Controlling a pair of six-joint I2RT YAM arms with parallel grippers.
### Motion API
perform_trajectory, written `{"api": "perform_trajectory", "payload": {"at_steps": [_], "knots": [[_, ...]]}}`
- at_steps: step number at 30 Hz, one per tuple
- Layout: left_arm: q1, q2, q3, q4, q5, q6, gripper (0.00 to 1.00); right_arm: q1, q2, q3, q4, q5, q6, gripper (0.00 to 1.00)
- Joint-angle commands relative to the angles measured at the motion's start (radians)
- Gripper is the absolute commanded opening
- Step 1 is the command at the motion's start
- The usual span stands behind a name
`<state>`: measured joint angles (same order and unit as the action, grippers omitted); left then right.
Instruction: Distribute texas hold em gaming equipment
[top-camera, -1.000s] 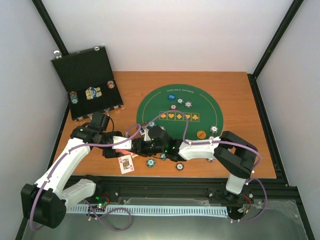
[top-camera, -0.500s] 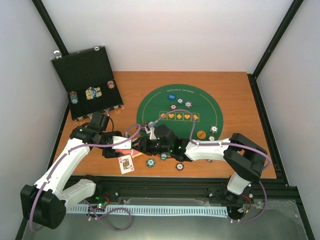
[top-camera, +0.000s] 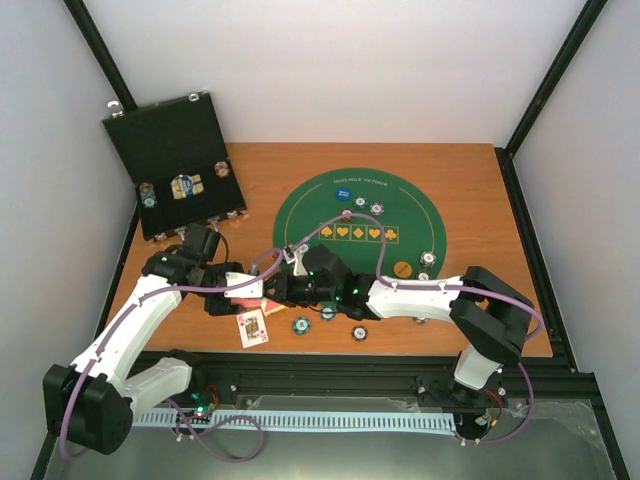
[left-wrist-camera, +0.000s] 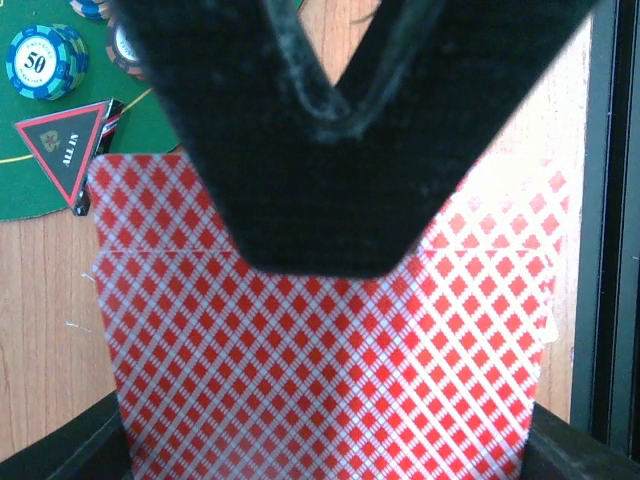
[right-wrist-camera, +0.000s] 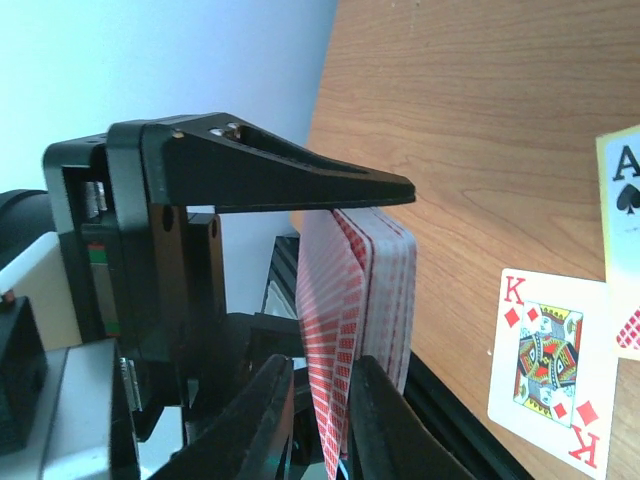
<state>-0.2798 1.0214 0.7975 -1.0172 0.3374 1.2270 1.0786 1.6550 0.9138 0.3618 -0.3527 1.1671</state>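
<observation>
Left claw (top-camera: 250, 292): clenched on deck (left-wrist-camera: 320, 380), red lattice backs toward its own wrist camera; held off mat (top-camera: 420, 215) at near-left rim, over table (top-camera: 260, 170).
Right claw (right-wrist-camera: 322, 368): closing on lower edge of one card (right-wrist-camera: 322, 300), which is peeled slightly away from deck; likewise off mat's near-left rim, close against left claw.
King (top-camera: 252, 327): diamonds, face up on table, off mat's near-left, nearer table edge than both claws.
Ace (right-wrist-camera: 625, 190): spades, face up, cut by frame edge in right wrist view; place against mat not discernible.
50 chip (left-wrist-camera: 40, 62): teal and white, on mat just inside near-left rim.
Marker (left-wrist-camera: 65, 150): dark triangle lettered ALL IN, flat at mat's near-left rim, just beside 50 chip.
Loose chip (top-camera: 300, 325): teal, flat on table, just off mat's near rim.
Dark chip (top-camera: 360, 333): striped edge, flat on table, off mat's near rim, right of loose chip.
Blue button (top-camera: 344, 193): on mat, far half, left of centre.
Chip trio (top-camera: 360, 203): on mat, far half, just right of blue button.
Orange button (top-camera: 402, 268): on mat, near-right part.
Rim chips (top-camera: 428, 258): two, at mat's right rim, beside orange button.
Case (top-camera: 175, 180): black, lid open, chips inside; off mat's far-left, well apart from it.
</observation>
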Motion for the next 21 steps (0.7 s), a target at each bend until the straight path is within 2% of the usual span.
{"api": "perform_trajectory", "payload": {"at_steps": [1,8,13,21], "knots": [[-0.006,0.0,0.006,0.022,0.005,0.018,0.55,0.005,-0.023,0.013,-0.021,0.015,-0.003,0.09],[-0.006,-0.001,0.006,0.027,0.005,0.015,0.55,0.006,-0.016,0.007,0.002,0.01,0.009,0.08],[-0.006,-0.003,-0.007,0.033,-0.012,0.02,0.55,0.006,-0.022,0.013,0.014,0.012,0.013,0.03],[-0.006,-0.006,-0.006,0.028,-0.016,0.023,0.55,-0.013,-0.042,-0.049,0.058,0.019,0.049,0.03]]}}
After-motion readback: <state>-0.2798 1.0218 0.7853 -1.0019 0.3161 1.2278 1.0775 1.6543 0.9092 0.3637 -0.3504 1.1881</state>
